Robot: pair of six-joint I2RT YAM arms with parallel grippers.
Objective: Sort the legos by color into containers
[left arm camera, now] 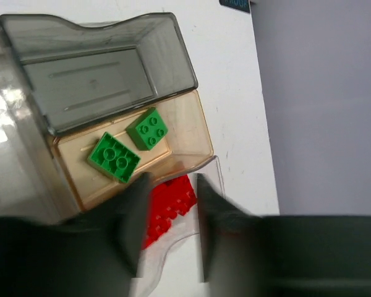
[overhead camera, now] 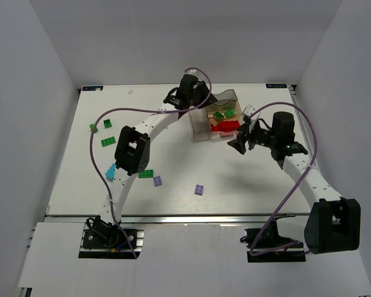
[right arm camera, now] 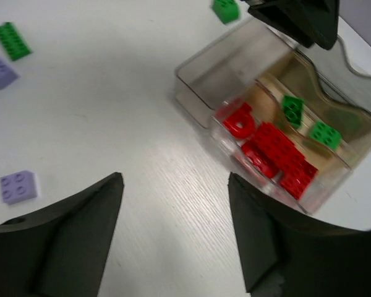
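Note:
The containers (overhead camera: 201, 127) stand at the back middle of the table. One compartment holds several red legos (right arm camera: 269, 148), the tan one beside it holds two green legos (left arm camera: 114, 158), and the dark end one (left arm camera: 93, 74) shows nothing inside. My left gripper (left arm camera: 171, 175) hovers over the block (overhead camera: 195, 99), open, with the red legos (left arm camera: 170, 204) showing through the gap below it. My right gripper (right arm camera: 174, 178) stands wide open over bare table in front of the containers (overhead camera: 240, 143), holding nothing. Loose legos lie on the table: green (overhead camera: 108, 142), teal (overhead camera: 111, 172), lilac (overhead camera: 199, 189).
More loose bricks lie at the left and front: green (overhead camera: 93, 128), green (overhead camera: 146, 174), lilac (overhead camera: 157, 180). The left arm's elbow (overhead camera: 133, 150) hangs over the teal and green bricks. Grey walls close in the table on three sides.

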